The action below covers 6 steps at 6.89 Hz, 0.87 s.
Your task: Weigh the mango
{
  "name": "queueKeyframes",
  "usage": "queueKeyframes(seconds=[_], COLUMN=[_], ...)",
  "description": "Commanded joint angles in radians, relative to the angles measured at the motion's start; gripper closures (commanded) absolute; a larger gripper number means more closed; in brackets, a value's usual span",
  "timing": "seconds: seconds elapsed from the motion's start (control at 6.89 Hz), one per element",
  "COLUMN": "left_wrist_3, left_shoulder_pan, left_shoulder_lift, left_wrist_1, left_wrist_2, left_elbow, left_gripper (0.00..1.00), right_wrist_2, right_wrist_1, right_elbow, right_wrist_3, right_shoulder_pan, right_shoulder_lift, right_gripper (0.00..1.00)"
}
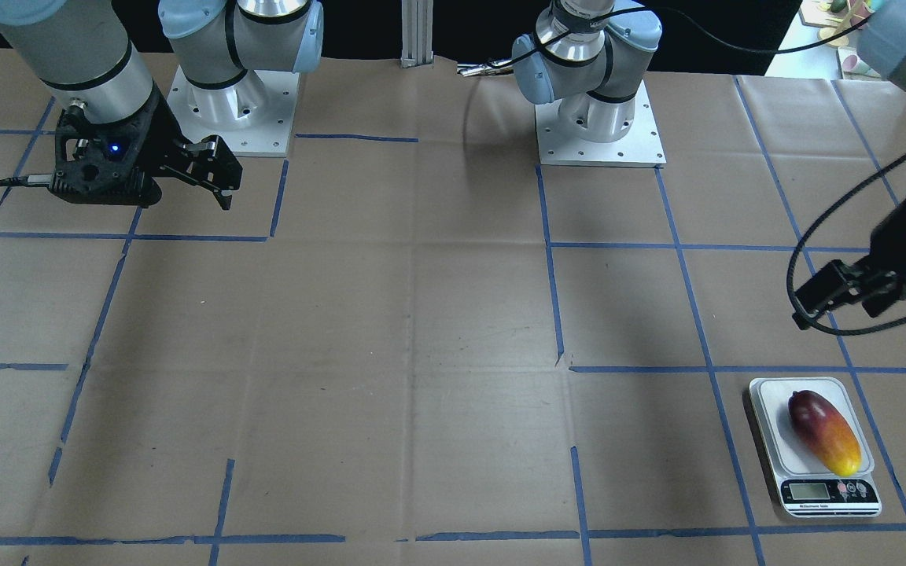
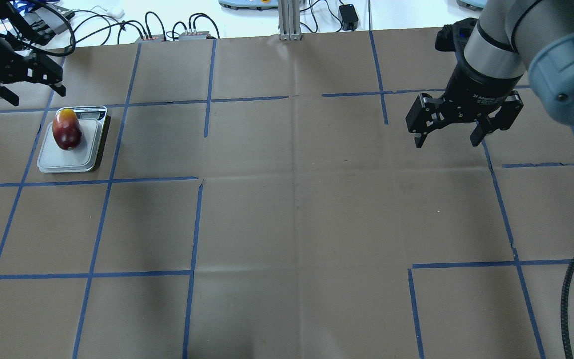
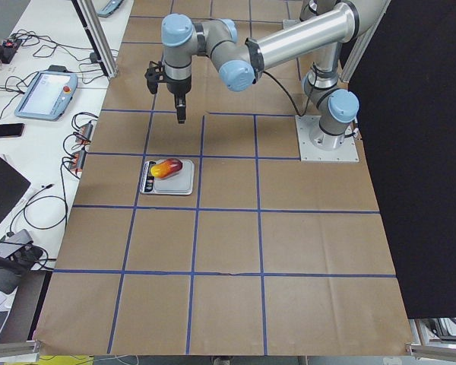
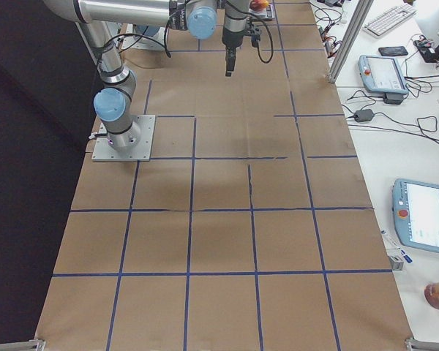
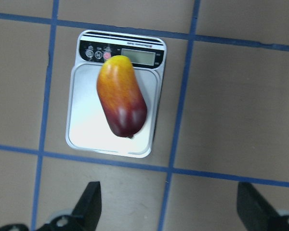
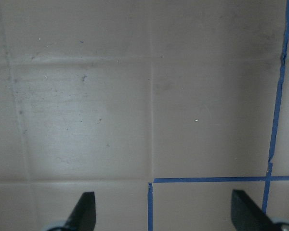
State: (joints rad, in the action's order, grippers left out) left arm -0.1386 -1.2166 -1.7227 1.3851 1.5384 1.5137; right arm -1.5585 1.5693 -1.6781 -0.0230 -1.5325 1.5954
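Left wrist view: mango (image 5: pixel 121 96) on scale (image 5: pixel 84 130).
The mango lies on the scale, yellow end by the screen (image 5: pixel 140 56). Left jaws and right jaws are wide open, holding nothing.

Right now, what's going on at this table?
The mango lies on the scale at the robot's left, yellow end toward the display, whose reading I cannot make out. The left tool hangs open in the air beside it, touching nothing. The right tool is open over the table, far from both.
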Motion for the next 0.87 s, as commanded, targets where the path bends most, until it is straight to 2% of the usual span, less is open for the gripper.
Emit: queueKeyframes(seconds=[0.0, 0.44, 0.73], left_wrist_3=[0.216, 0.277, 0.272], left_shoulder_pan=[-0.151, -0.295, -0.317], left_shoulder_lift=[0.102, 0.092, 0.086], left_wrist_1=[0.095, 0.108, 0.11], left_wrist_2=[0.0, -0.003, -0.004], left_elbow=[0.022, 0.017, 0.022], left_gripper=[0.0, 0.0, 0.0], right_wrist_2=[0.0, 0.0, 0.0], right_wrist_1=[0.0, 0.0, 0.0], right_elbow=[0.0, 0.0, 0.0], right_wrist_3=[0.0, 0.0, 0.0], right_shoulder_pan=[0.0, 0.0, 0.0], right_shoulder_lift=[0.001, 0.0, 0.0], right_gripper=[0.0, 0.0, 0.0])
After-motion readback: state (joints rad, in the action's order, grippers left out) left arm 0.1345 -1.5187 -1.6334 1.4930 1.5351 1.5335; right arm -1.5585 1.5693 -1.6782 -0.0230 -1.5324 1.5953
